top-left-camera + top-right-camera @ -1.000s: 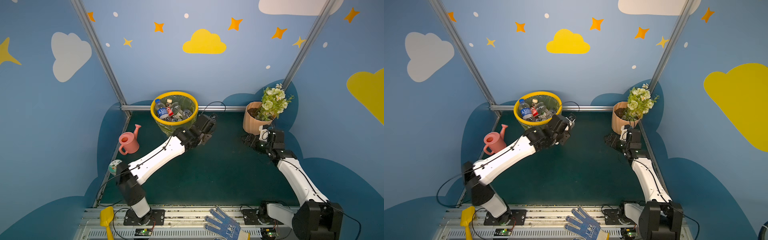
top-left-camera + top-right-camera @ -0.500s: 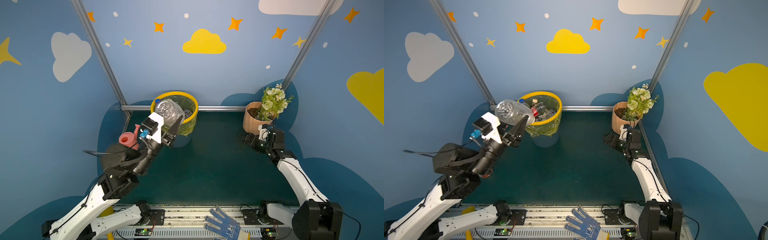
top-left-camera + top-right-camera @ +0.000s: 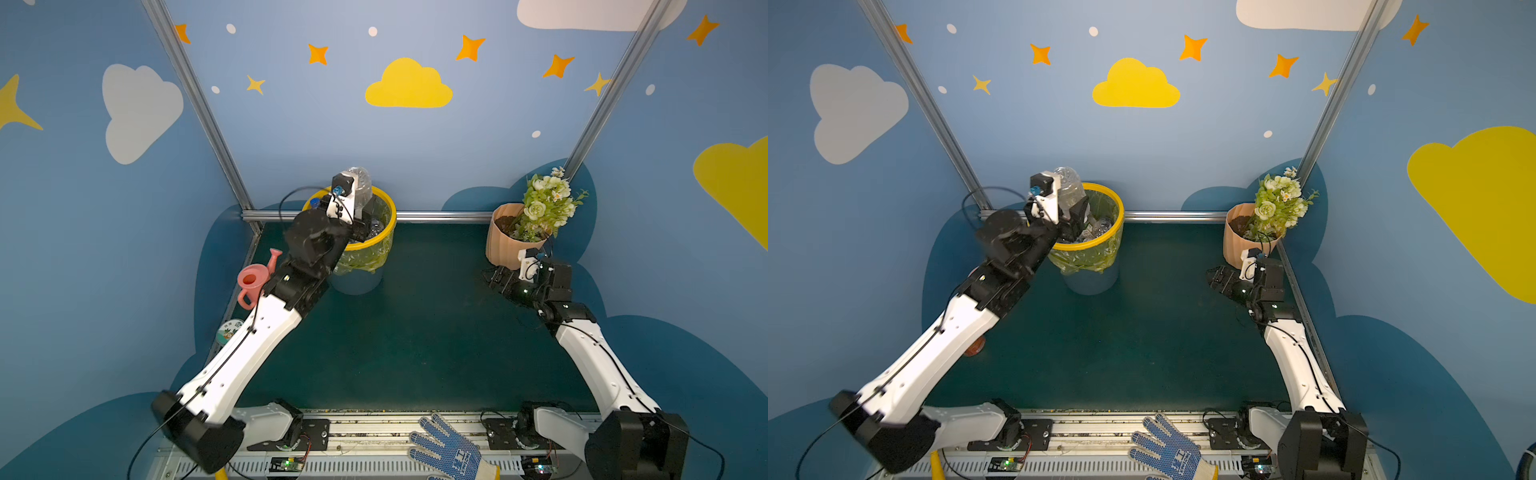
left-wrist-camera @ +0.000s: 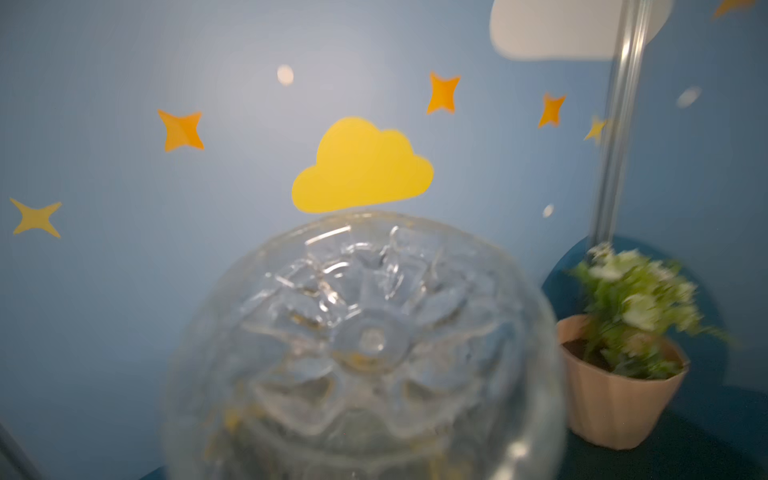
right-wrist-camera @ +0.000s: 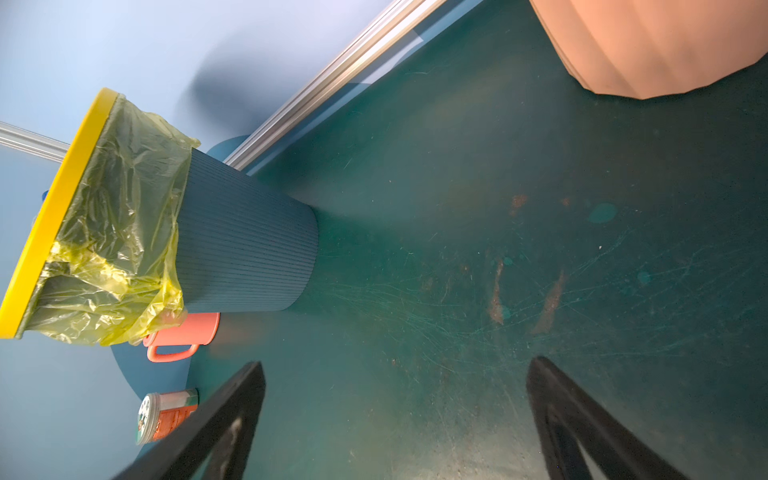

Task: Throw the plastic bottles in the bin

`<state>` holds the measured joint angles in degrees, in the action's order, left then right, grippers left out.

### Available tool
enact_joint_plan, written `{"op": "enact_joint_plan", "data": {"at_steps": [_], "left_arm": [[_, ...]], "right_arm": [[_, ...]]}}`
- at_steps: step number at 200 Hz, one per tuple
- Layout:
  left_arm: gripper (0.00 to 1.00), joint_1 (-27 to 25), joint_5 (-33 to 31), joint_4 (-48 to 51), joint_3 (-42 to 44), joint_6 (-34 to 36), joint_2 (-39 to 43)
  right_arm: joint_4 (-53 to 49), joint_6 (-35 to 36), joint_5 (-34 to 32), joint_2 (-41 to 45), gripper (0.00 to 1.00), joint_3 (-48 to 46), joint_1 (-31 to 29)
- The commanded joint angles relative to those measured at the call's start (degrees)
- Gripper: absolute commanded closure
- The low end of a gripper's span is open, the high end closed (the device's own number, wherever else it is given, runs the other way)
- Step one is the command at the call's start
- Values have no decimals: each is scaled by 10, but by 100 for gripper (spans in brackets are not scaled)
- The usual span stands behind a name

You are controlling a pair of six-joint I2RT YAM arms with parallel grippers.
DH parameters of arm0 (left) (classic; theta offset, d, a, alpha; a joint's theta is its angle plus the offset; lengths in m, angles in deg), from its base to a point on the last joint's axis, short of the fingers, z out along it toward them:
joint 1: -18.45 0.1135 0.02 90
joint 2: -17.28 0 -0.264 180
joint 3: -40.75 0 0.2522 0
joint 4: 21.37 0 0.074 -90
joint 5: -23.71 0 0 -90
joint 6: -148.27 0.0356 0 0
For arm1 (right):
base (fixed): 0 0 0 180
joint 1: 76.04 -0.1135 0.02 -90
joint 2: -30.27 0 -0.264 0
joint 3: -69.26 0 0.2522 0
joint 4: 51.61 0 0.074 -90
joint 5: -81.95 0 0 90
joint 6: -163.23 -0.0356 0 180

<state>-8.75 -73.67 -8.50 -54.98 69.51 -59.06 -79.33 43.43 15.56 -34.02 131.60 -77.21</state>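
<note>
Worktop [image 3: 415, 332] shows no loose bottle in both top views. The bin [image 3: 392, 216] stands at its back edge, left of the middle, with several bottles [image 3: 1098, 227] already inside. The left arm [image 3: 257, 332] was low over the worktop beside the bin a second ago and swung up at the left side half a second ago. Now it reaches over the bin's near-left rim. The carry looks finished and the drop is the step in hand, probably for the last bottle. The clear bottle [image 3: 360, 183] stands base-up above the bin's mouth, its lower part between the left fingers [image 3: 1077, 214]. I cannot tell whether they still clamp it or have let go. The right fingers [image 5: 232, 399] gape wide around nothing, low near the worktop's right edge, just beside the flower pot [image 3: 505, 245].
</note>
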Motion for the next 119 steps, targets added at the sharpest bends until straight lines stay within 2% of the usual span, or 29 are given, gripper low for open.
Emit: {"op": "enact_joint_plan", "data": {"at_steps": [1,8,12,30,37,73,119], "left_arm": [[18,40,41,141,-68,-130,-66],[3,48,48,172,-96,-146,-80],[0,51,50,188,-111,-152,-84],[0,47,91,200,-145,-133,-67],[0,39,88,192,-146,-129,-48],[0,-11,30,144,-101,-84,56],[0,1,-69,156,42,-111,149]], "right_arm": [[2,-4,-1,13,4,-9,3],[0,-3,-1,13,4,-9,2],[-2,-1,-1,14,4,-8,3],[-4,1,-4,15,4,-9,2],[-4,0,-6,15,4,-10,2],[7,-2,-8,3,4,-12,2],[4,28,-34,-16,4,-8,2]]}}
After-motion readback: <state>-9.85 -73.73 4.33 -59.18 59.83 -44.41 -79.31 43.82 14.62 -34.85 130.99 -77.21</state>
